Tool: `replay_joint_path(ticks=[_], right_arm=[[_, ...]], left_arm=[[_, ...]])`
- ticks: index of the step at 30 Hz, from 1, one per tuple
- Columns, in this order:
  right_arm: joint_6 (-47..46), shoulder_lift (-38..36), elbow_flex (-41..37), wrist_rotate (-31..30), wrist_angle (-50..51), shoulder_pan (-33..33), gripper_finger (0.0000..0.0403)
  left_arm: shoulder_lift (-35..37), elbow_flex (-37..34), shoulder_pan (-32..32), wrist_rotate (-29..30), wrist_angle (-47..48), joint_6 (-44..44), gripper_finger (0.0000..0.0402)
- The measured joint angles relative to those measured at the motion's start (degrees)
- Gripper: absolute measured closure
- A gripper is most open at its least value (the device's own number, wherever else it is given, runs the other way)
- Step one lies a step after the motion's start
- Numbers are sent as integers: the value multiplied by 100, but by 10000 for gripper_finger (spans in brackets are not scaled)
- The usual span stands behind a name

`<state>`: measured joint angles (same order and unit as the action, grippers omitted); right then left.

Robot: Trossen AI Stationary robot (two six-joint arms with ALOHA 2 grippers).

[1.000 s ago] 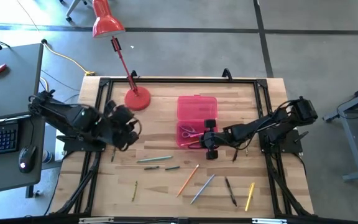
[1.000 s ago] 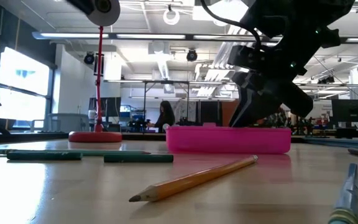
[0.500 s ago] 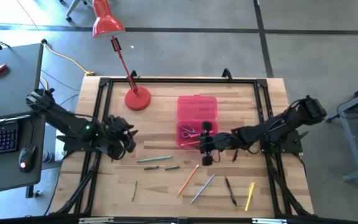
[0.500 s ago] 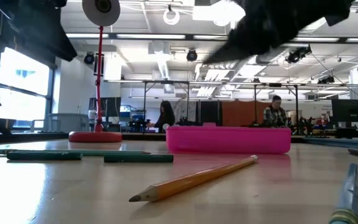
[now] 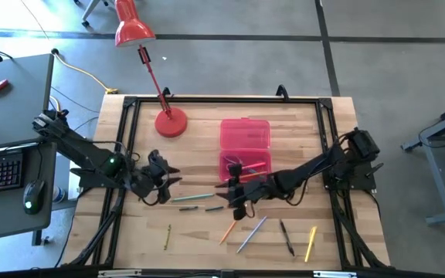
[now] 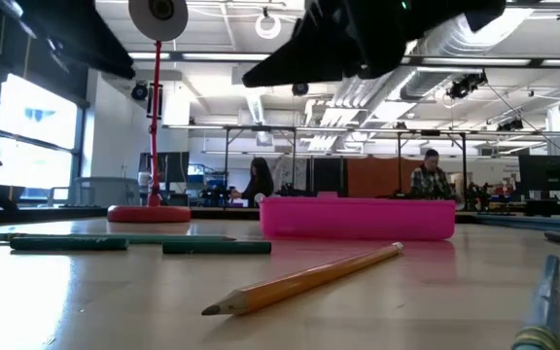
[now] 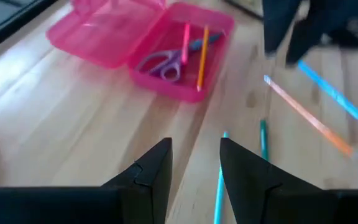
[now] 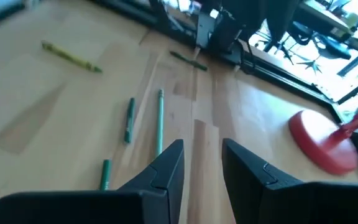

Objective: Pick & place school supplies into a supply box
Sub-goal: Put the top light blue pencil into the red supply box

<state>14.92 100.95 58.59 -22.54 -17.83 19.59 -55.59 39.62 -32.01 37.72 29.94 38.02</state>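
Wood table | right fingers left pink case, open | left fingers open

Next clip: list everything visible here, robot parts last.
pencil case: one, hot pink, lid open, mid-table
scissors: one, purple handles, inside the case
cased pencils: at least two, pink and orange, inside the case
loose pencils: at least eight, green, orange, grey, dark, yellow, scattered on the table
desk lamp: one, red, base beside the case
people: two, far background
left end effector: open, empty, near the green pencils
right end effector: open, empty, beside the case
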Motion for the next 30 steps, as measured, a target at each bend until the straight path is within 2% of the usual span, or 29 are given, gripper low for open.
replay_joint_path(ticks=[5, 13, 15, 17, 23, 30], right_arm=[[-202, -46, 513, -438, 924, 81, 315], [-194, -88, 579, -440, 971, 84, 316], [-323, -88, 573, -451, 1004, 82, 315], [-421, -86, 573, -452, 998, 69, 315], [-439, -86, 573, -459, 976, 69, 316], [-459, -86, 573, -466, 975, 67, 316]], left_arm=[[48, -1028, -423, 131, -1688, -183, 236], [25, -2526, -475, 147, -4344, -449, 236], [15, -2746, -475, 85, -4775, -442, 236], [9, -2863, -477, 25, -4822, -330, 236], [-13, -2901, -477, -963, -4782, -156, 236], [-74, -2901, -477, -2727, -4753, -181, 236]])
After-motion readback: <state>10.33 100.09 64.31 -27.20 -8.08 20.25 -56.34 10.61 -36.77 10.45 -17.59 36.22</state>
